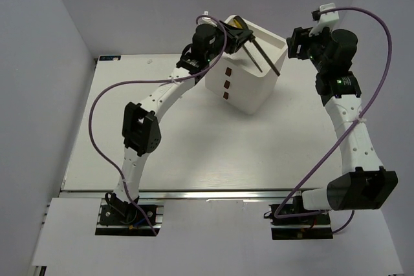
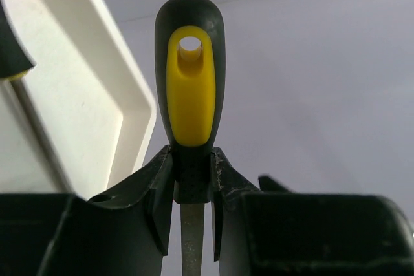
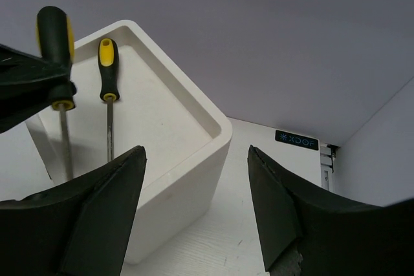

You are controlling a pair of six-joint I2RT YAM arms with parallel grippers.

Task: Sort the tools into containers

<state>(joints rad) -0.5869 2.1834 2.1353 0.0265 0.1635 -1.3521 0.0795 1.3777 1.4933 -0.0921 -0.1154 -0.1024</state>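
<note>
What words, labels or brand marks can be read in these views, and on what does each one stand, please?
"XDOF": pale letters on a small black plate at the far edge of the table, right wrist view.
A small dark plate at the table's far left corner, top view: too small to read.
The white box and the file: no lettering visible.

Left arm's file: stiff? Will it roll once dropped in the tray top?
The file looks stiff: straight metal blade, hard handle. The blade seems flat, so it probably settles rather than rolls; the raised rim of the white box would likely stop it anyway. The left gripper pinches only the narrow collar, so it may pivot.
</note>
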